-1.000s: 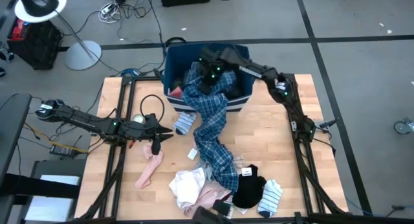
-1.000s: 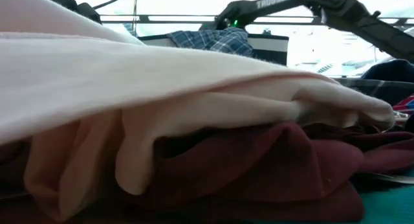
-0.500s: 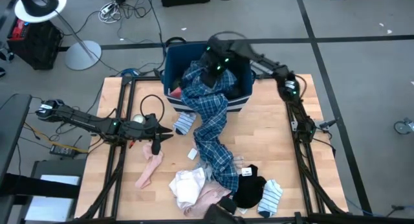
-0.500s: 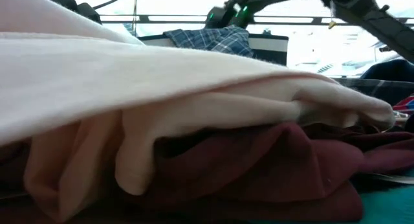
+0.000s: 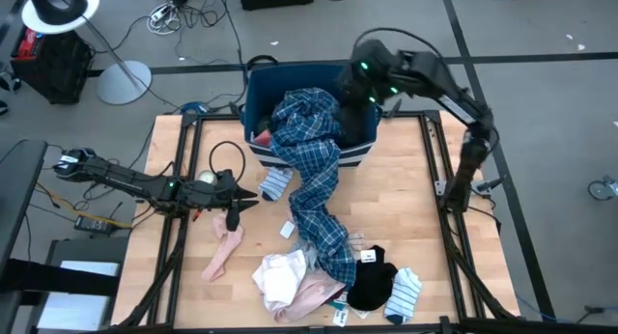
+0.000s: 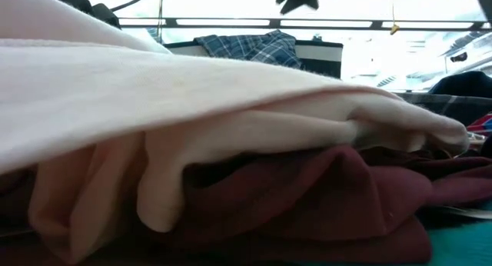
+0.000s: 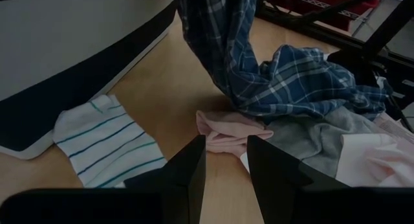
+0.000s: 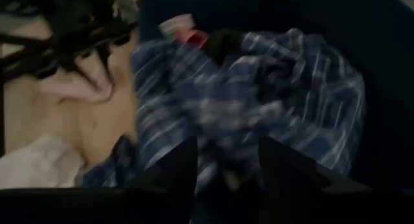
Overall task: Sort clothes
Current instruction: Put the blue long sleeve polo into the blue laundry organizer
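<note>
A blue plaid garment [image 5: 314,170] has its upper end inside the dark blue bin [image 5: 253,93]. It hangs over the bin's near wall and trails down the table. My right gripper [image 5: 353,83] hovers open above the bin's right part, touching nothing; its wrist view looks down on the plaid [image 8: 259,88]. My left gripper [image 5: 235,216] rests open low over the table's left half, its fingers pointing at a small pink cloth [image 7: 229,130]. A white striped sock [image 5: 275,184] lies flat by the bin's near wall.
A pink sock [image 5: 222,257] lies at the near left. White and pale pink cloths [image 5: 290,281], a black garment [image 5: 372,276] and a striped sock [image 5: 406,291] lie along the near edge. Pale pink cloth [image 6: 192,104] over maroon cloth [image 6: 307,197] fills the low view.
My right gripper has come up out of the bin and gone toward the table's right edge, leaving the plaid garment behind. The garment's upper end now lies spread in the bin; its lower part stays on the table.
</note>
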Controlling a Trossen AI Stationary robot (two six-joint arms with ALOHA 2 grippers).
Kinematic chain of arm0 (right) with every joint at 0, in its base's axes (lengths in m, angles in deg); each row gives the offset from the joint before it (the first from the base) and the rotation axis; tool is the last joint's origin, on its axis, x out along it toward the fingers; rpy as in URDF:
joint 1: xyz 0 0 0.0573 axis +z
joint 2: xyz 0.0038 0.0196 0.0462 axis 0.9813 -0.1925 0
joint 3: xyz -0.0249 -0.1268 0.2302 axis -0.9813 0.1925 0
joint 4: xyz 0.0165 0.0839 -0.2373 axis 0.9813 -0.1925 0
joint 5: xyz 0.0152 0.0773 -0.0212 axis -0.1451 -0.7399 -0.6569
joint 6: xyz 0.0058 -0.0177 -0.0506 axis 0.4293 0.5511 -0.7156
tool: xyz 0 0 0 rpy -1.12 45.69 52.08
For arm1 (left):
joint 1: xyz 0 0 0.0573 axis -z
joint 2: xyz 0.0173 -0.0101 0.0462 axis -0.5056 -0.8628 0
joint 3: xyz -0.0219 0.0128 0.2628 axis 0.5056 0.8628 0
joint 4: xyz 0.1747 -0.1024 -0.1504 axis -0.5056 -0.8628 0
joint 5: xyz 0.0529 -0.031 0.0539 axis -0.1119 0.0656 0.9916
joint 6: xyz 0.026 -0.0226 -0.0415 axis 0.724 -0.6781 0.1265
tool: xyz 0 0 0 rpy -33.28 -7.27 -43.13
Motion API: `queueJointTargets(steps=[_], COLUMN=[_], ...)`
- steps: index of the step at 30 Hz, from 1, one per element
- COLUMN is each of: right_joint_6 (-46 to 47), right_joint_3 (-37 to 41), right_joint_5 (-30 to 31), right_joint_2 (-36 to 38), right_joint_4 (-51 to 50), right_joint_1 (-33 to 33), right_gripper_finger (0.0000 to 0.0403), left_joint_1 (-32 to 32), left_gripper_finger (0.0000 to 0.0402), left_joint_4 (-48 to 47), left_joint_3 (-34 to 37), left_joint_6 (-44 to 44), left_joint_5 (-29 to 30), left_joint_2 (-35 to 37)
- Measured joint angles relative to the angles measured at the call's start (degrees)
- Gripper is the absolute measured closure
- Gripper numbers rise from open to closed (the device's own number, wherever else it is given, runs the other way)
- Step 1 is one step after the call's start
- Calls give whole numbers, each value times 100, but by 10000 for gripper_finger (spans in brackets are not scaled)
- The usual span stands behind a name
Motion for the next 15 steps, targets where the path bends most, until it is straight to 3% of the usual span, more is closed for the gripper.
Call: queueJointTargets(steps=[10,15], right_joint_6=[1464,2117], right_joint_3=[0,348], right_joint_5=[2190,3127], right_joint_2=[562,535], right_joint_4=[-1164,-1136], right_joint_1=[2421,3505], right_gripper_finger=[236,236], left_joint_1=[1,1], left_gripper_finger=[282,282], left_joint_4=[-11,-11], left_joint_3=[0,0], left_joint_6=[0,-2], left_joint_5=[1,2], left_joint_2=[0,0])
